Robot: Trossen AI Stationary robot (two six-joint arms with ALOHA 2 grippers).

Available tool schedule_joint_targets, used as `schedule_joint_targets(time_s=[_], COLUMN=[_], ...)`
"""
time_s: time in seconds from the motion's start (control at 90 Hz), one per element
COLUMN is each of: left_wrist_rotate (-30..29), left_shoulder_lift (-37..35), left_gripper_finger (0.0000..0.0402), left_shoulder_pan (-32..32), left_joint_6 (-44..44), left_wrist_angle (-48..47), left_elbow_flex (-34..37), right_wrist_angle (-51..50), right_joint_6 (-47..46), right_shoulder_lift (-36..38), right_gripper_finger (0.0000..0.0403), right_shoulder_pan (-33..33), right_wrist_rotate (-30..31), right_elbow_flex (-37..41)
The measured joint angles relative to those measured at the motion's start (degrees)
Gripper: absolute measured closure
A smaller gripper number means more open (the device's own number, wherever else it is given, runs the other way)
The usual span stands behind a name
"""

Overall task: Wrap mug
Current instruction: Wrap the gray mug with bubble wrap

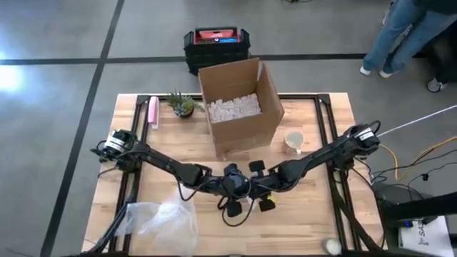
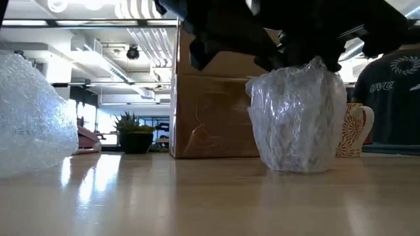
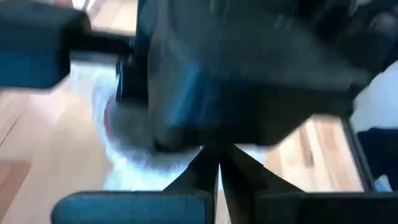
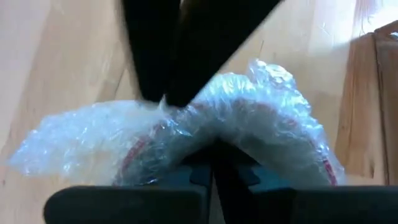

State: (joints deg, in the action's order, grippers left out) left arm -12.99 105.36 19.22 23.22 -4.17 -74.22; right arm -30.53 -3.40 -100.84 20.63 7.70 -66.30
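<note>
cardboard box, potted plant, black crate

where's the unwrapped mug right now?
In the high view the bare mug stands on the table's right side, just right of the cardboard box. In the low view it sits behind the wrapped mug.

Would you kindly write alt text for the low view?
A mug wrapped in bubble wrap stands on the wooden table, dark robot arms above it. Behind are a cardboard box, an unwrapped mug and a small plant.

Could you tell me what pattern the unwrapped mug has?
Red leaf-like print on cream mug, clearest in the low view.
</note>
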Motion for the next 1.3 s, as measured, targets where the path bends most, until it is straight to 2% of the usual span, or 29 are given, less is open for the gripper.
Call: schedule_joint_targets(time_s=[0.467, 0.678, 0.844, 0.978, 1.178, 1.3], left_wrist_rotate=[0.0, -0.5, -0.9, -0.3, -0.4, -0.4], left_shoulder_lift=[2.5, 2.4, 2.3, 2.6, 2.6, 2.6], left_gripper_finger=[0.0402, 0.0402, 0.0402, 0.0402, 0.0402, 0.0402], left_shoulder_pan=[0.0, 0.0, -0.1, 0.0, -0.1, -0.1], left_joint_6=[0.0, 0.0, -0.1, 0.0, 0.1, 0.1], left_wrist_angle=[-1.1, -1.2, -0.7, -1.8, -1.8, -1.7], left_elbow_flex=[0.0, 0.0, -0.2, 0.1, 0.1, 0.1], right_wrist_angle=[4.6, -3.4, -15.7, -21.8, -22.3, -21.3], right_joint_6=[-0.5, 0.8, 1.9, 1.9, 2.0, 2.0], right_shoulder_lift=[0.0, 1.1, 2.3, 3.1, 2.9, 2.3], right_gripper_finger=[0.0403, 0.0403, 0.0403, 0.0403, 0.0403, 0.0403], right_shoulder_pan=[0.1, 0.1, -0.2, -0.6, -0.9, -1.2], right_wrist_rotate=[-1.1, -0.8, -0.7, 0.4, 5.7, 5.9], right_elbow_flex=[-0.3, -4.5, -9.8, -13.0, -12.5, -10.8])
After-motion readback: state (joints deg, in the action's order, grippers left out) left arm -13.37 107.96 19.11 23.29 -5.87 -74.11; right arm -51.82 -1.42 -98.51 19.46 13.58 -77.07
